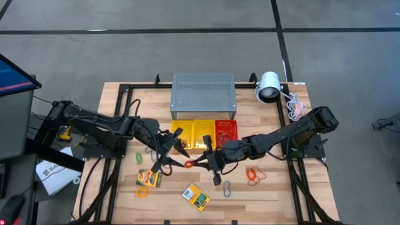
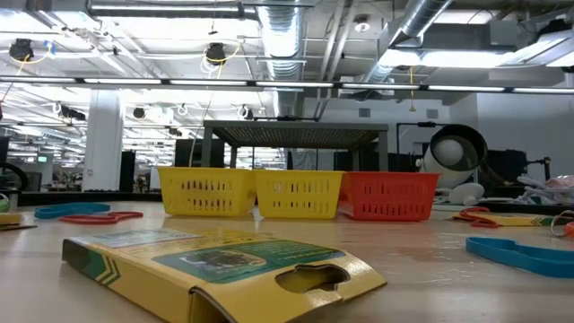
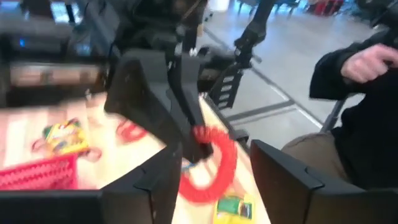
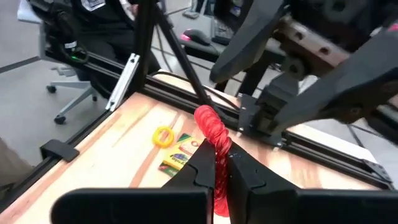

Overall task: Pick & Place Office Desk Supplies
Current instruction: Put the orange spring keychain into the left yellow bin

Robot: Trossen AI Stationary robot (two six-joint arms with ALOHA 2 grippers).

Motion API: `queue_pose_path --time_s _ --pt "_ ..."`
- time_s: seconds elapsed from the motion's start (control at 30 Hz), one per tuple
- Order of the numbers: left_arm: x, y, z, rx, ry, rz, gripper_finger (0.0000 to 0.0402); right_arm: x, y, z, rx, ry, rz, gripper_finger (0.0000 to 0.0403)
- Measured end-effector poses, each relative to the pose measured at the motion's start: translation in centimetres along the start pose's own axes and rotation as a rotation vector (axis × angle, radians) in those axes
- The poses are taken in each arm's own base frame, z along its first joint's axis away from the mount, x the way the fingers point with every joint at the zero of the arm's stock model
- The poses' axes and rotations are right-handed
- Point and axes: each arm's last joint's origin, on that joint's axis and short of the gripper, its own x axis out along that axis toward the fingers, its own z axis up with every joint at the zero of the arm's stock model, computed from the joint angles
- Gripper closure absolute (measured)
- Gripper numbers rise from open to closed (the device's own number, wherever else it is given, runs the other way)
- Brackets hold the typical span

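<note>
A red coiled band loop (image 3: pixel 214 168) hangs in the air above the middle of the table, just in front of the baskets. My right gripper (image 4: pixel 217 163) is shut on it, reaching in from the table's right (image 1: pixel 201 161). Facing it from the left, my left gripper (image 1: pixel 177 159) is open, one finger on each side of the loop (image 1: pixel 189 164). Yellow-and-green card boxes (image 1: pixel 150 178) (image 1: pixel 196 197) lie flat on the near half of the table. Neither gripper shows in the low view. My right gripper pinches one side of the red loop (image 4: pixel 214 146) between its two fingertips. The fingers come from the table's right, nearly level. The loop is clear of the table and sticks out past the fingertips. My left gripper: whether a finger (image 3: pixel 163 183) touches the loop, I cannot tell.
A grey perforated box (image 1: pixel 204 95) stands at the back, with two yellow baskets (image 1: pixel 192 132) and a red basket (image 1: pixel 226 132) before it. Orange bands (image 1: pixel 255 175) and a blue band (image 1: pixel 227 187) lie near right. A seated person (image 3: pixel 367 124) is at the table's near side.
</note>
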Motion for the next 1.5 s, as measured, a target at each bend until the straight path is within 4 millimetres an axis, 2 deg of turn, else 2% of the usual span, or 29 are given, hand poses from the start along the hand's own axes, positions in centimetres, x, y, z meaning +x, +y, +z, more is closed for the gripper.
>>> queue_pose_path --time_s 0.17,0.4,0.53,0.73,0.87,1.03,1.2,1.3,1.5 --pt "-1.7 0.2 0.0 -0.014 0.031 0.060 0.0202 0.1 -0.9 -0.4 0.010 0.027 -0.029 0.0399" --pt "-4.7 -0.1 0.1 -0.018 0.069 0.204 0.0213 0.5 -4.3 -1.9 0.066 0.099 -0.107 0.0398" --pt "-5.5 -0.2 0.0 -0.027 0.081 0.242 0.0219 0.7 -6.2 -2.5 0.087 0.103 -0.132 0.0398" --pt "-5.5 -0.1 -0.4 -0.042 0.123 0.296 0.0223 1.1 -8.8 -3.9 0.147 0.137 -0.186 0.0398" --pt "-5.2 0.0 -0.6 -0.044 0.140 0.302 0.0222 2.9 -10.0 -4.2 0.153 0.173 -0.163 0.0398" --pt "-5.2 -0.2 -0.7 -0.050 0.148 0.297 0.0225 6.3 -10.8 -4.1 0.113 0.302 -0.102 0.0398" --pt "-5.0 -0.9 -0.7 -0.037 0.152 0.265 0.0227 9.4 -11.5 -5.4 0.090 0.452 -0.051 0.0397" --pt "-4.9 -1.5 -0.8 -0.031 0.154 0.241 0.0227 10.6 -12.2 -6.6 0.103 0.520 -0.044 0.0397" --pt "-4.9 -2.6 -0.8 -0.013 0.155 0.193 0.0230 11.3 -13.3 -8.9 0.152 0.615 -0.025 0.0397"
